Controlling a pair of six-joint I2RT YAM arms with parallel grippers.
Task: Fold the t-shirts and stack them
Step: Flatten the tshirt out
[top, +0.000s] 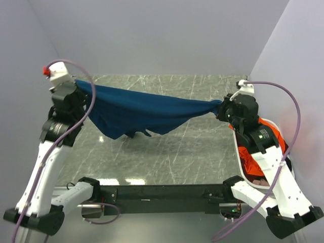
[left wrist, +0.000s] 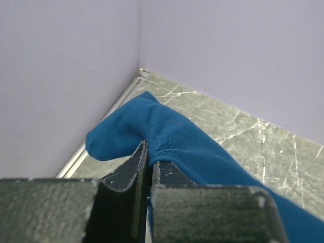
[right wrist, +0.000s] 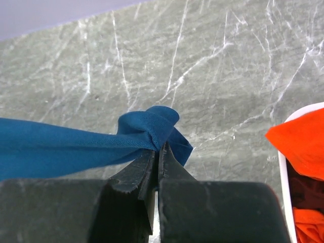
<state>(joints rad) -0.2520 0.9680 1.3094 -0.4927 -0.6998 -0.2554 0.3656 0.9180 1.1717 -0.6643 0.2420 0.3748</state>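
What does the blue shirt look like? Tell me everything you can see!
The blue shirt is soft, knit-looking cloth, plain on the side showing. It hangs stretched like a hammock between two shut grippers: the left gripper pinches one bunched end, the right gripper the other. Its loose middle droops in folds over the table; whether it touches there is unclear.

So a blue t-shirt [top: 147,109] is strung out mid-air across the middle of the frame, pinched at both ends, belly sagging in loose folds. An orange t-shirt [top: 246,156] is bunched up at the right edge.
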